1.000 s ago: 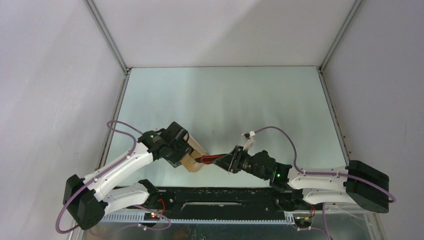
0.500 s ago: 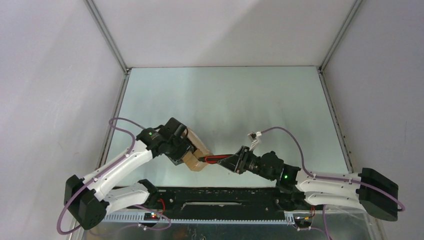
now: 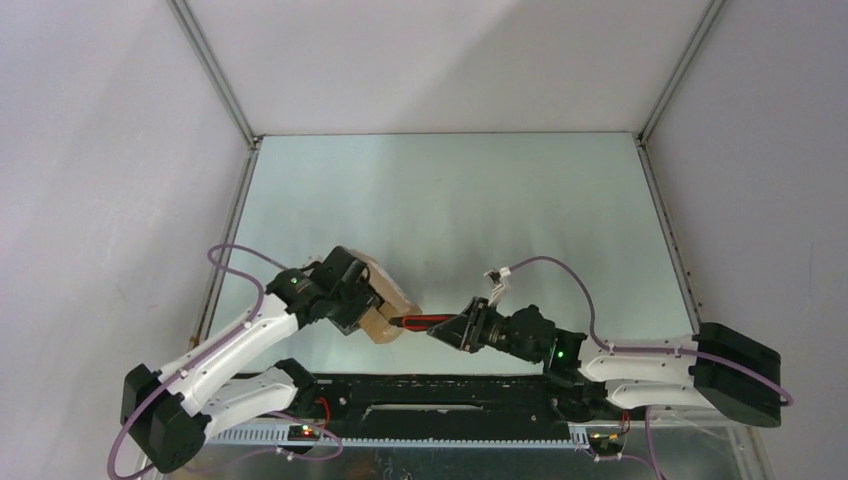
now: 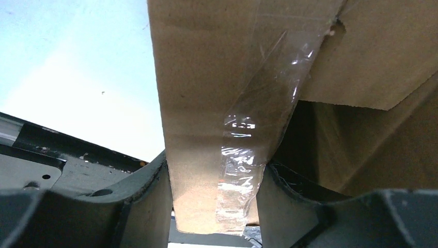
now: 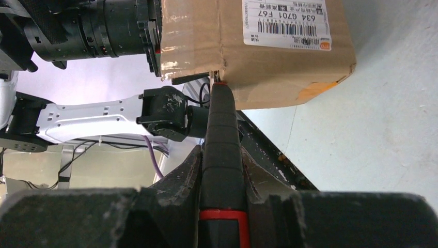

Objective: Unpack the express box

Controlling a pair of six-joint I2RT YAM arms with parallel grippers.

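Note:
The express box (image 3: 392, 300), a small brown cardboard carton, is held off the table near the front edge. My left gripper (image 3: 372, 302) is shut on it. In the left wrist view a cardboard panel (image 4: 206, 77) with a strip of clear tape sits pinched in the left gripper (image 4: 214, 178). My right gripper (image 3: 452, 329) is shut on a red-and-black utility knife (image 3: 422, 320). In the right wrist view the knife (image 5: 222, 129) runs out of the right gripper (image 5: 223, 160), and its tip touches the taped seam of the box (image 5: 268, 57), below the white shipping label (image 5: 286, 23).
A black rail (image 3: 450, 385) runs along the near edge under both arms. Metal frame posts (image 3: 215, 75) and white walls close in the pale table (image 3: 450, 200) on three sides. The left arm's white link (image 5: 93, 116) lies just below the box in the right wrist view.
The right arm shifted slightly to the right and came back, the knife staying at the box. The left arm and box shifted slightly left. Both grips are unchanged.

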